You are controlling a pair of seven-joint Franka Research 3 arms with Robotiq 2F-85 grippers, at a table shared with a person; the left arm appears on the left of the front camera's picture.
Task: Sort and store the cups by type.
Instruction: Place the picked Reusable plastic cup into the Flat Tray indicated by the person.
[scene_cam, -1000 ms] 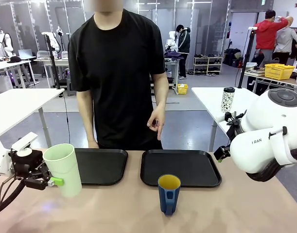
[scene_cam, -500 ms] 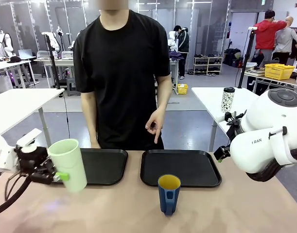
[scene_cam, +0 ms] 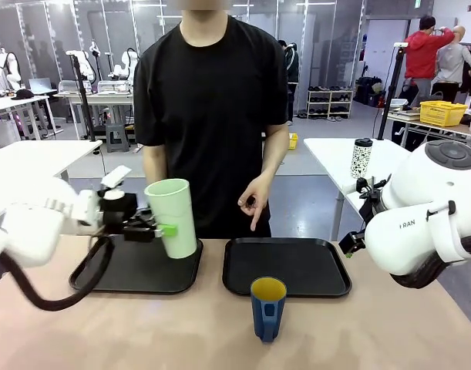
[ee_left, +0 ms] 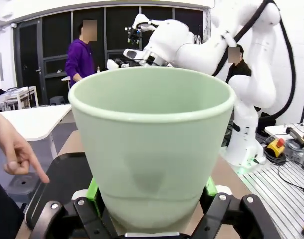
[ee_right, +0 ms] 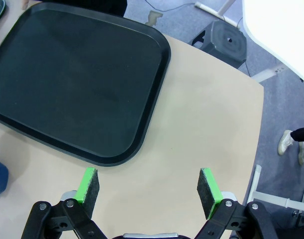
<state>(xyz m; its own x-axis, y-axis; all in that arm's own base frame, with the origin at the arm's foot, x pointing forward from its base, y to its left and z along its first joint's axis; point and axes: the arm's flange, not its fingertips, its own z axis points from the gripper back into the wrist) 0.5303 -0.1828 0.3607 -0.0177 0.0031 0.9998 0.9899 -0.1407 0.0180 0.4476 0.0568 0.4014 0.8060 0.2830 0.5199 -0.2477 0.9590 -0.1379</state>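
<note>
Partly hidden, tumbler in left jaws, mug handle seemingly frontward.

Front view: fixed, facing the person across the beige table. Left wrist: close and level behind the pale mint-green plastic tumbler. Right wrist: down onto the right-hand black plastic tray, shared with front.

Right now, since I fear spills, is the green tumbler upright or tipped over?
Nearly upright, mouth up, leaning slightly: the green tumbler is clamped in the left gripper over the left tray.
</note>
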